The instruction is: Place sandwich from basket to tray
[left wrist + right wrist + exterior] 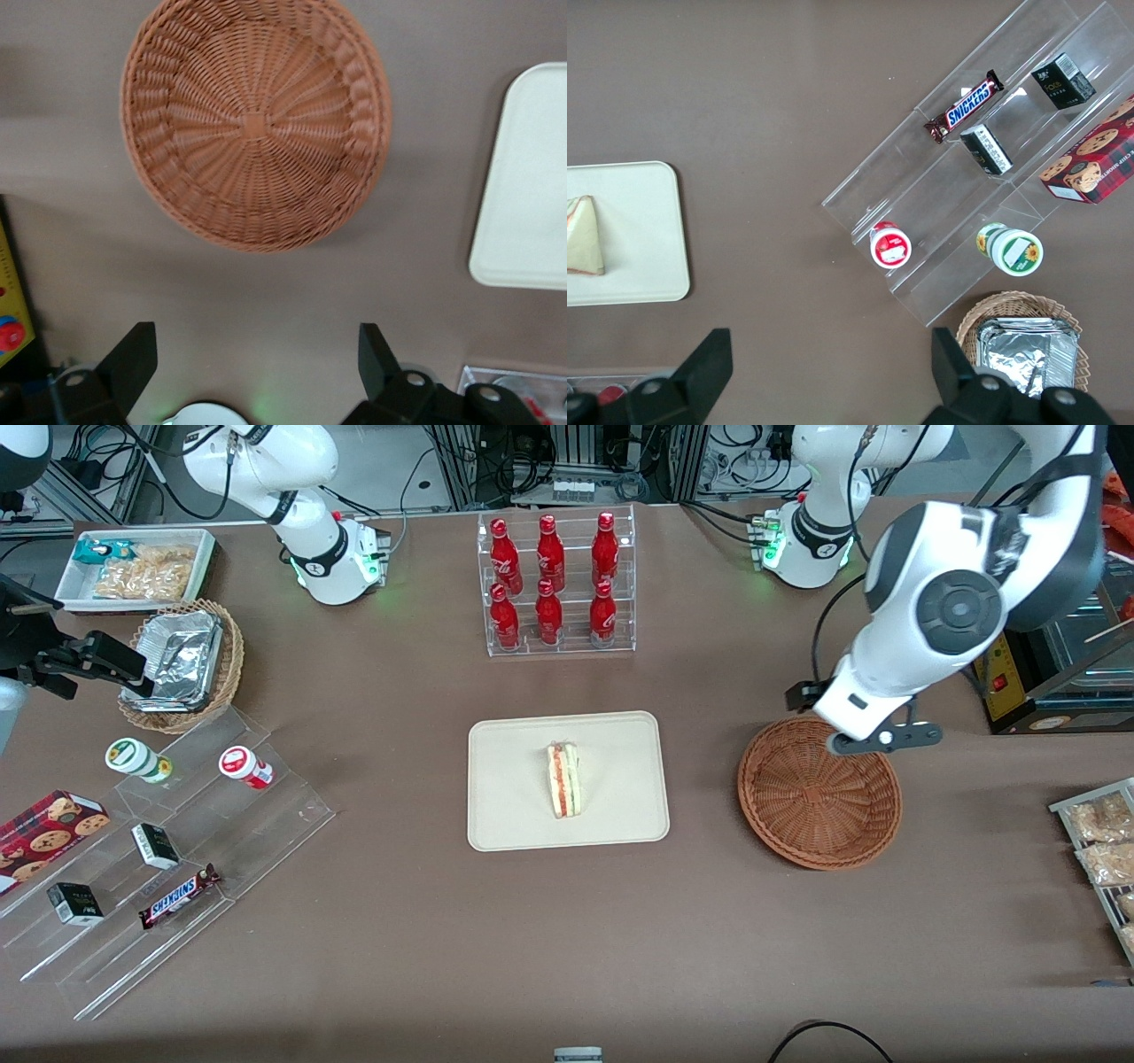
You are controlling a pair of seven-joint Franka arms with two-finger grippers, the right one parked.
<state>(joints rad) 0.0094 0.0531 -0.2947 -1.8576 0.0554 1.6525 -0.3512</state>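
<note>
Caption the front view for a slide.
Sandwich rests on the tray; the open gripper hovers above the empty basket.

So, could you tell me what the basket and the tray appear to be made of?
The basket looks like woven wicker, reddish-brown and matte, with strands radiating from its centre. The tray looks like smooth moulded plastic or pulp, cream and matte; which one is unclear. The sandwich lies on the tray. The gripper hangs open above the table beside the basket.
</note>
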